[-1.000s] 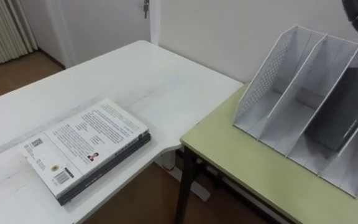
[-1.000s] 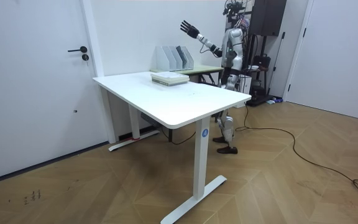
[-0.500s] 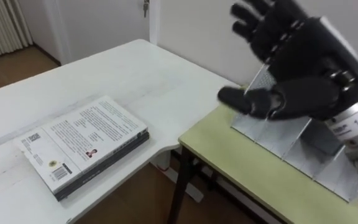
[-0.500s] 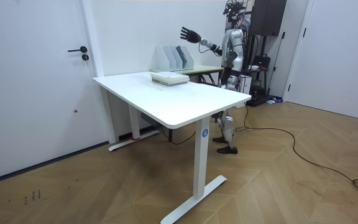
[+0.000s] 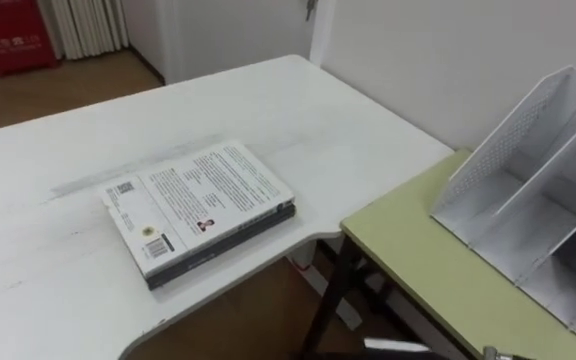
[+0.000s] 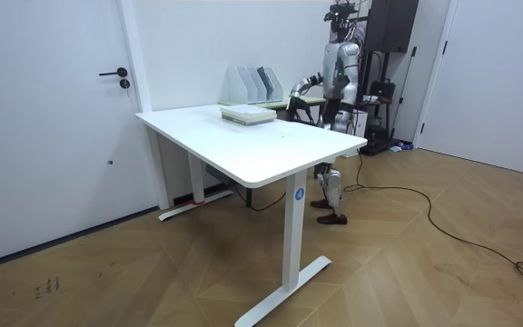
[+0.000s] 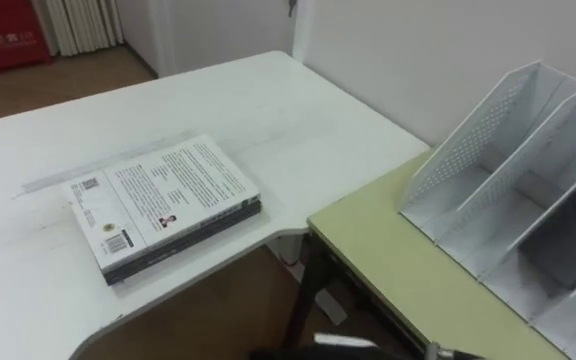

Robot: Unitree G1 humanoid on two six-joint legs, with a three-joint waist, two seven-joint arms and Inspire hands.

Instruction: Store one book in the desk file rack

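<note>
1. Right hand (image 6: 293, 96): hangs low beside the yellow-green table (image 5: 418, 250) in the room view; it is open.
2. Books (image 5: 200, 205): stack of two, white over dark, lying flat near the front edge of the white desk (image 5: 298, 100), barcode side up.
3. Desk file rack (image 5: 528, 200): white perforated metal, upright on the yellow-green table, well apart from the books; one compartment holds a dark item (image 6: 263, 80).

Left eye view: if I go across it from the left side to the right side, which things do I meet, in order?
Red box on the floor → books stacked on the white table → file rack on the green desk.
</note>
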